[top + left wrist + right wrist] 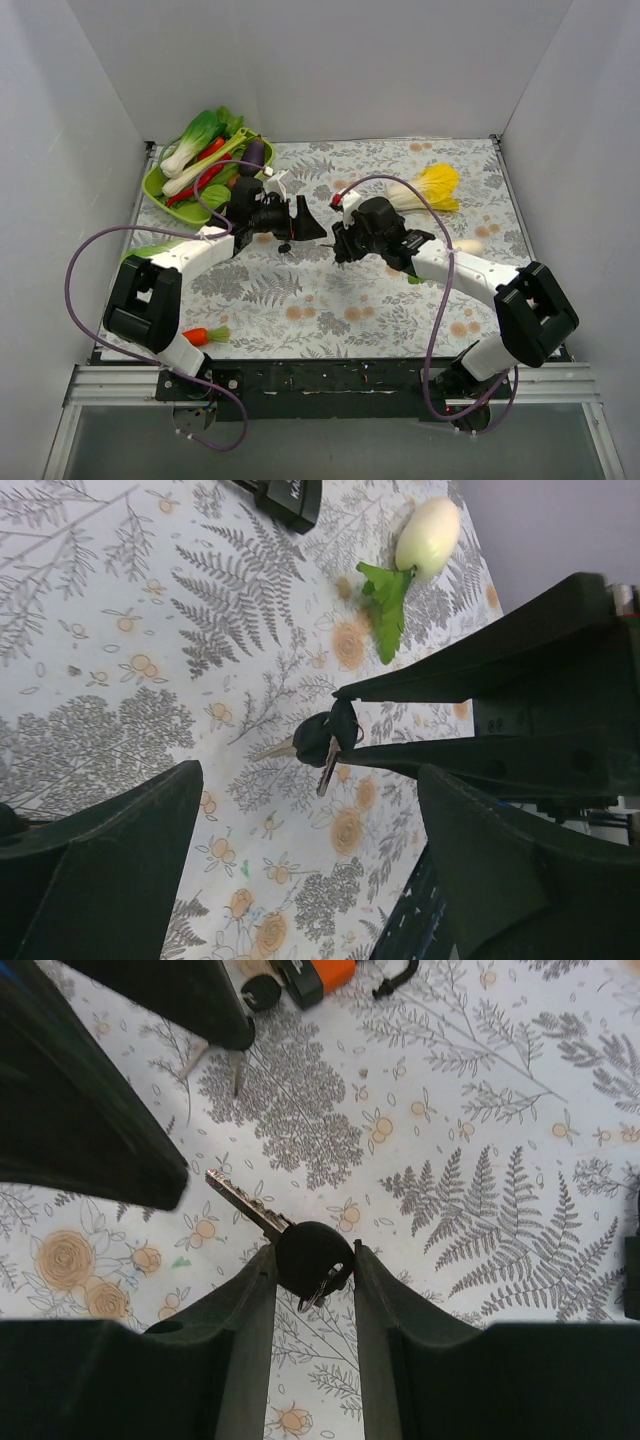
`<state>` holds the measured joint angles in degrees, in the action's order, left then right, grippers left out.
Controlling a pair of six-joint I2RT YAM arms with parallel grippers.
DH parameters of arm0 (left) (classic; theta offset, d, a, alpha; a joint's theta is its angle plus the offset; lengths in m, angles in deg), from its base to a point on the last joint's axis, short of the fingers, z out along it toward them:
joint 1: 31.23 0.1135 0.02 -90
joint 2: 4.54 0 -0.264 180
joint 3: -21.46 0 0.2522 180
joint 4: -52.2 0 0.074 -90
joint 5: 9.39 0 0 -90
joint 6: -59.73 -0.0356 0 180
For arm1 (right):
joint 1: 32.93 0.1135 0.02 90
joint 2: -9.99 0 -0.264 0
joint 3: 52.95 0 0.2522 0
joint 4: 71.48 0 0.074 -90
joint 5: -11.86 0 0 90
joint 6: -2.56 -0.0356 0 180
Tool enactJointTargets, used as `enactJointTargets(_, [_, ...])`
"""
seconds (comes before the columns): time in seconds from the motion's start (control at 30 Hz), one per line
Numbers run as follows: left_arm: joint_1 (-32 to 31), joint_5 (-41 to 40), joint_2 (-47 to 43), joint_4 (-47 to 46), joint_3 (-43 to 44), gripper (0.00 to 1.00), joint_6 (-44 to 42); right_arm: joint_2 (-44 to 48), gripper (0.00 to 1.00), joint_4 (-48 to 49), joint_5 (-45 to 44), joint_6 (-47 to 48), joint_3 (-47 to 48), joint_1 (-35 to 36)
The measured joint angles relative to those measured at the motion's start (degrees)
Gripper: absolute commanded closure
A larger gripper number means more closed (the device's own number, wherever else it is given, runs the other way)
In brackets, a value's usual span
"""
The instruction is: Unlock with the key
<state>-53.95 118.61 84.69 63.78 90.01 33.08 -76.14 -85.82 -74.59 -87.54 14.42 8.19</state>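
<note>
My right gripper (312,1250) is shut on the round black head of the key (314,1257). The silver blade (240,1202) points up and left, well above the floral tablecloth, and a small ring hangs under the head. In the left wrist view the same key (318,738) shows between the right fingers (450,680), with a second key dangling below it. My left gripper (308,772) stands wide open and holds nothing, facing the key. An orange lock (322,972) with a black shackle lies beyond the left finger (90,1110), with small keys (235,1060) beside it.
A green tray (158,188) of toy vegetables stands at the back left. A yellow cabbage (435,188) lies at the back right and a carrot (200,335) near the left arm's base. A white radish with a green leaf (428,535) lies on the cloth. White walls enclose the table.
</note>
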Motion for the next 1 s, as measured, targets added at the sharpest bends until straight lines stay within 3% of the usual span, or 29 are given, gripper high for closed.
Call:
enactJointTargets(0.43, [-3.08,6.60,2.38,-1.38,0.00,0.48,2.29,4.35,0.94,2.43,-2.38,-0.63,0.00,1.16])
enactJointTargets(1.0, [-3.08,6.34,3.21,-3.28,0.00,0.60,4.92,6.27,0.94,3.63,-4.55,0.90,-0.17,2.93])
